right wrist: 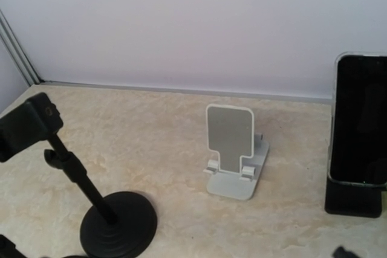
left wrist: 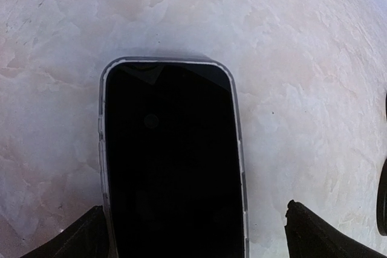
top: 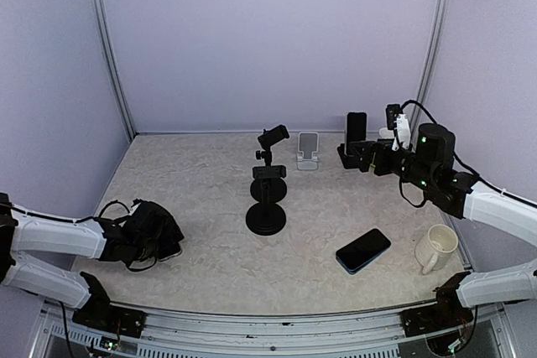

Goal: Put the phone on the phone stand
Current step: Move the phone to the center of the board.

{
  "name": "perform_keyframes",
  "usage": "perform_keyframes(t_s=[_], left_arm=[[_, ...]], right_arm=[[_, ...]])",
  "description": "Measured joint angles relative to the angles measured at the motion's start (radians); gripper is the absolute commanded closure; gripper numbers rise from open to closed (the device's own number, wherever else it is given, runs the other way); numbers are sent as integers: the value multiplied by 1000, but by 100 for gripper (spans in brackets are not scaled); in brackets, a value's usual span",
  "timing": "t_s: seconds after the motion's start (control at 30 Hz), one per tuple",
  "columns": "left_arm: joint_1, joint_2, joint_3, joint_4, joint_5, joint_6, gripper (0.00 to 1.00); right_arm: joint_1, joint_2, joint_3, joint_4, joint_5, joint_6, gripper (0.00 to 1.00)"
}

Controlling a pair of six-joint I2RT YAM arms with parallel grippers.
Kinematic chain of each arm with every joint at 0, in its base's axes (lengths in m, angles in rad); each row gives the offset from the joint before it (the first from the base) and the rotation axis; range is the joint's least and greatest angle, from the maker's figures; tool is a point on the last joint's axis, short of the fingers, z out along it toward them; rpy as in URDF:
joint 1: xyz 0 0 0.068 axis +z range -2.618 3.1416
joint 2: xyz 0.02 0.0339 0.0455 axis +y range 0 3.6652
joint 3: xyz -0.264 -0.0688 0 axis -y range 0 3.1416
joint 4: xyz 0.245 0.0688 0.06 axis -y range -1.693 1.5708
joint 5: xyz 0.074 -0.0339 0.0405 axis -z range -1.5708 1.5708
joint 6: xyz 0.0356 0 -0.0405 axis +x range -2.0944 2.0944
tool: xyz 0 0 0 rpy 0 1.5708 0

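Observation:
A black-screened phone (left wrist: 172, 161) in a clear case lies flat on the table. My left gripper (left wrist: 193, 240) hangs low over its near end, open, with one dark finger (left wrist: 81, 240) at the phone's left edge and the other (left wrist: 329, 234) apart on its right. In the top view this gripper (top: 155, 232) hides nearly all of that phone. An empty white phone stand (right wrist: 236, 149) (top: 308, 150) stands near the back wall. My right gripper (top: 351, 157) hovers open to its right, holding nothing.
A second phone (right wrist: 360, 128) stands upright in a black stand (right wrist: 354, 199) at the back right. A third phone (top: 362, 250) lies flat beside a cream mug (top: 436, 247). Two black pole stands with clamps (top: 267, 199) occupy the table's middle.

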Motion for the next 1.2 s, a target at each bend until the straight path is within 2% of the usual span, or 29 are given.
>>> perform_keyframes(t_s=[0.37, 0.5, 0.7, 0.77, 0.9, 1.03, 1.2], left_arm=[[-120, 183, 143, -14, -16, -16, 1], [-124, 133, 145, -69, -2, 7, 1], [-114, -72, 146, -93, -11, 91, 1], [-87, -116, 145, -92, -11, 119, 1], [45, -146, 139, -64, 7, 187, 1], [154, -134, 134, -29, 51, 257, 1], [235, -72, 138, 43, 123, 351, 1]], right_arm=[[6, 5, 16, -4, -1, -5, 0], [6, 7, 21, -6, -7, -10, 0], [6, 13, 24, -6, -16, -10, 0], [6, 13, 24, -6, -19, -10, 0], [10, 13, 27, -6, -23, -10, 0], [15, 13, 27, -6, -25, -10, 0], [17, 11, 27, -6, -30, -10, 0]])
